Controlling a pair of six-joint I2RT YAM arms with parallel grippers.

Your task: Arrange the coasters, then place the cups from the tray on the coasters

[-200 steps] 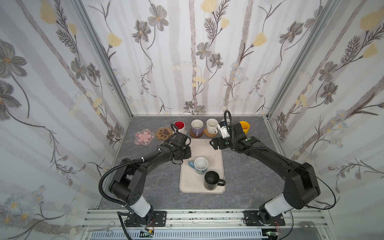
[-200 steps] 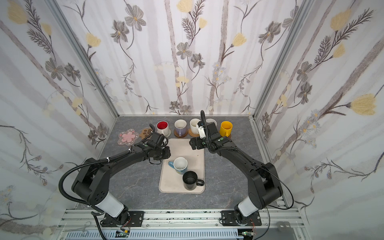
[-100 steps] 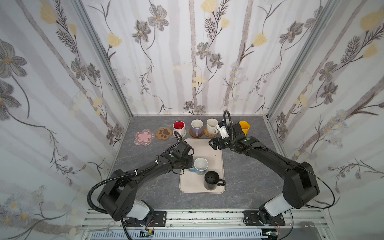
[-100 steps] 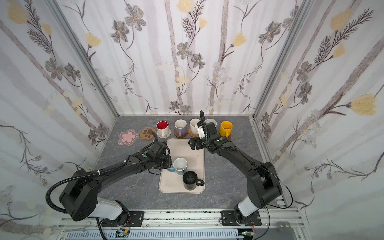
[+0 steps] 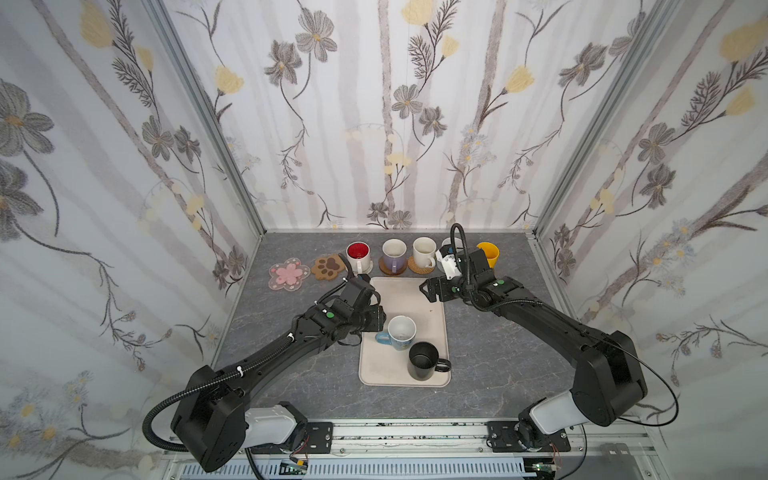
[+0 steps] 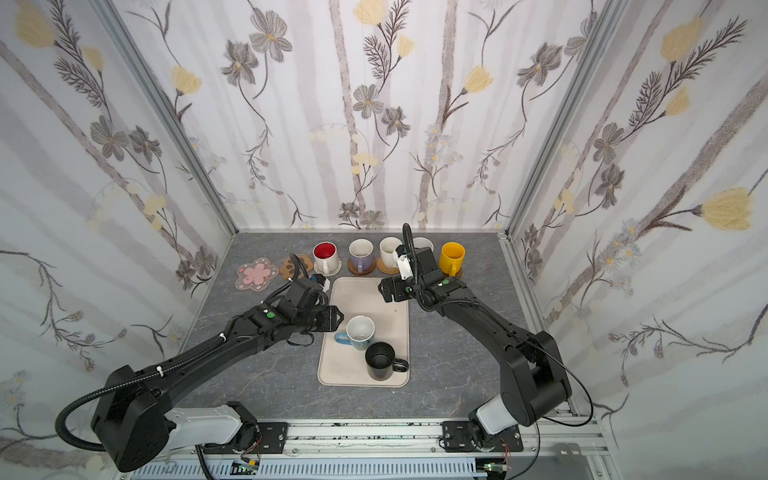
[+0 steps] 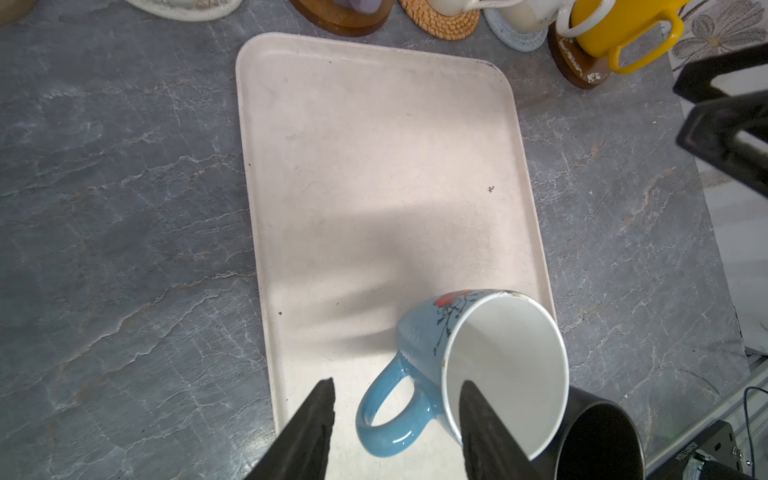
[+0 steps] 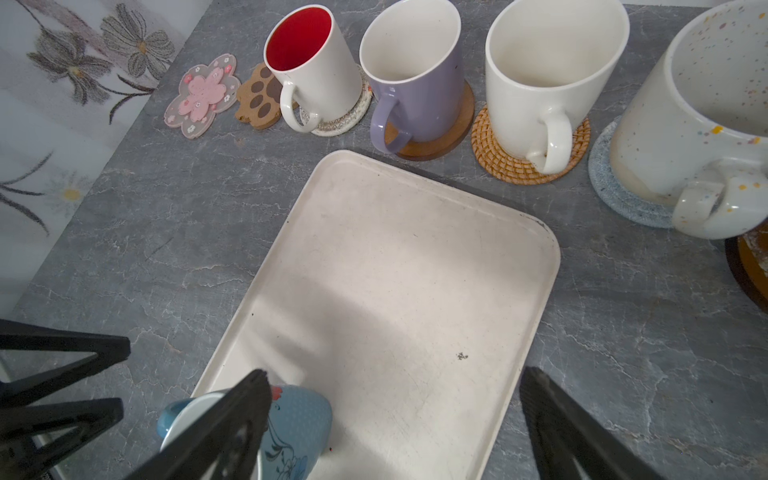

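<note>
Currently, lt-blue mug (image 7: pixel 419 332): glossy blue outside w/ red flower print, white inside, loop handle. It stands on tray (image 7: pixel 374 145), handle toward tray's left rim. L gripper (image 7: pixel 397 382): my jaws apart, straddling the handle; contact w/ mug rim can't be told. R gripper (image 8: pixel 394 373): my jaws wide apart, holding nothing, above tray's far end. Nearby black mug (image 7: pixel 598 440) sits just beside the blue one, cut off by frame edge in L wrist view. Also, speckled mug (image 8: pixel 648 137) is mostly behind my R wrist in both top views. Far half of tray bare; pink flower coaster (image 5: pixel 289 274) & paw coaster (image 5: pixel 329 266) bare.
</note>
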